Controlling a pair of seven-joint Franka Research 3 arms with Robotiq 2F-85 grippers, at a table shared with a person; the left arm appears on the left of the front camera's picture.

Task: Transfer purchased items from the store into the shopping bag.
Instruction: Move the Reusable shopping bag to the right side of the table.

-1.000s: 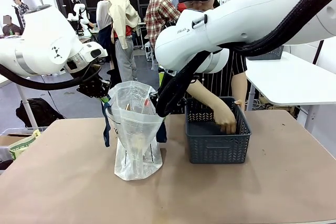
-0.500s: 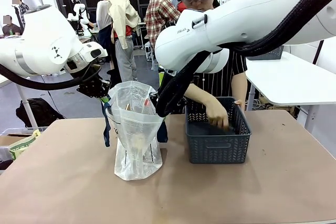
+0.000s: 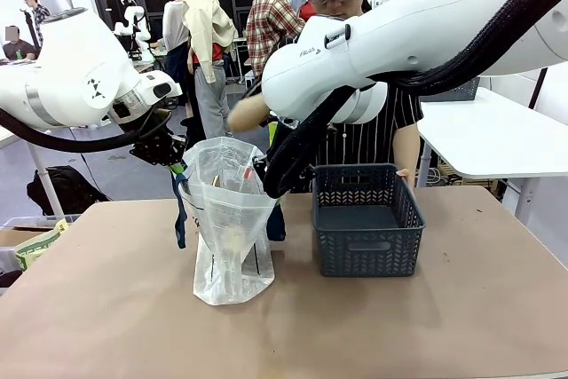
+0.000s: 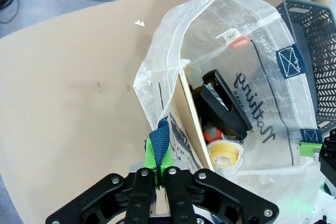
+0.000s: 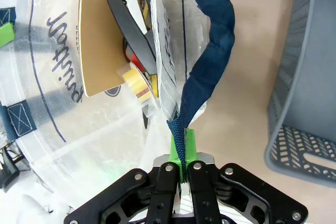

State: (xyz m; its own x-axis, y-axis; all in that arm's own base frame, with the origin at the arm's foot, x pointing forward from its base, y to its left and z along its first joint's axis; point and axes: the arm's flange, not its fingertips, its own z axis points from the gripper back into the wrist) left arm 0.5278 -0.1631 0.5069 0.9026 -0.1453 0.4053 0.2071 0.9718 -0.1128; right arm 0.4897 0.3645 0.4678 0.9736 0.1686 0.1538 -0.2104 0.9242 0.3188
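Observation:
The shopping bag (image 3: pixel 229 228) stands open on the table, held up by both arms. My left gripper (image 3: pixel 171 162) is shut on the bag's rim and navy strap (image 4: pixel 159 141) at its left side (image 4: pixel 160 169). My right gripper (image 3: pixel 264 180) is shut on the other navy strap (image 5: pixel 212 56), pinched between green pads (image 5: pixel 182 170). Inside the bag lie purchased items: a black clip-like thing (image 4: pixel 223 109), a yellow roll (image 4: pixel 226 156), a tan card (image 5: pixel 97 40) and a red bit (image 4: pixel 211 130). The store (image 3: pixel 366 219), a dark grey basket, sits right of the bag.
A person stands behind the basket; one hand (image 3: pixel 244 114) is raised and blurred above the bag's far side. The basket wall (image 5: pixel 310 77) is close to my right gripper. Brown tabletop (image 3: pixel 399 326) stretches in front of the bag and basket.
The person's hand has left the basket and swung up and left, above the bag. Both arms and the bag have stayed still.

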